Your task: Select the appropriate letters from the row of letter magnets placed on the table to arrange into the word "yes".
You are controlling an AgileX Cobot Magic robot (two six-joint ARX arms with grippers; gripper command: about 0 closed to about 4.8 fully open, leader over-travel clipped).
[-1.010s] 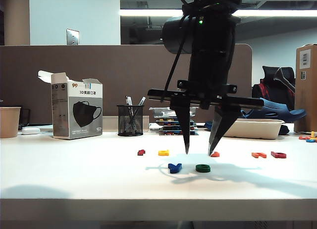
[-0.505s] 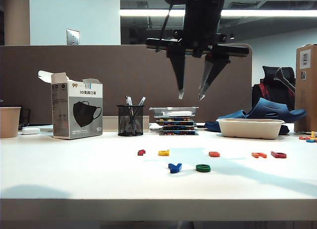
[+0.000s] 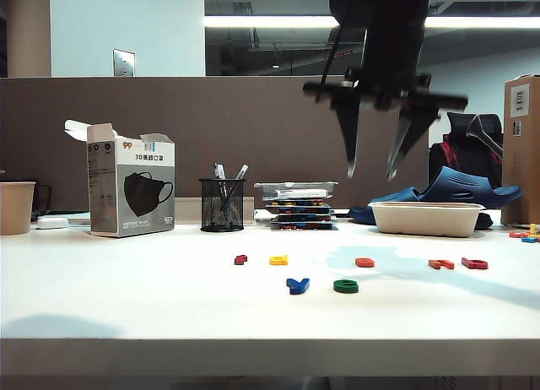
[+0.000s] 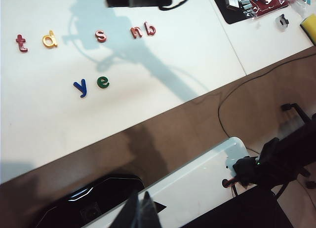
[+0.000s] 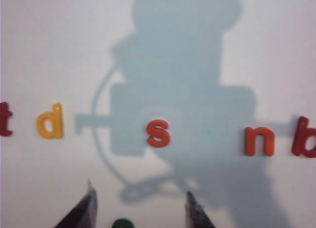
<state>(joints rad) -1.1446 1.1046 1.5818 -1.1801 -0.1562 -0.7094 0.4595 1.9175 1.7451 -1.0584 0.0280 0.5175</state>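
Observation:
On the white table (image 3: 126, 297) a blue y (image 3: 297, 284) and a green e (image 3: 345, 286) lie side by side in front of the row. The row holds a dark red t (image 3: 241, 259), yellow d (image 3: 278, 259), orange-red s (image 3: 364, 262), orange n (image 3: 440, 263) and red b (image 3: 474, 263). My right gripper (image 3: 371, 173) hangs open and empty high above the s (image 5: 158, 133), and the e (image 5: 122, 223) peeks between its fingertips (image 5: 89, 196). My left gripper (image 4: 140, 213) is shut, off the table's front edge; its view shows the y (image 4: 80, 87) and e (image 4: 102, 82).
A mask box (image 3: 131, 187), a mesh pen cup (image 3: 222, 204) and a stack of trays (image 3: 295, 206) stand along the back. A white tub (image 3: 426, 219) sits at back right, with more loose letters (image 3: 525, 234) at the far right edge.
My right gripper has lifted off the table from beside the green e, swung to the right and spread its jaws wider. The letters have stayed put.

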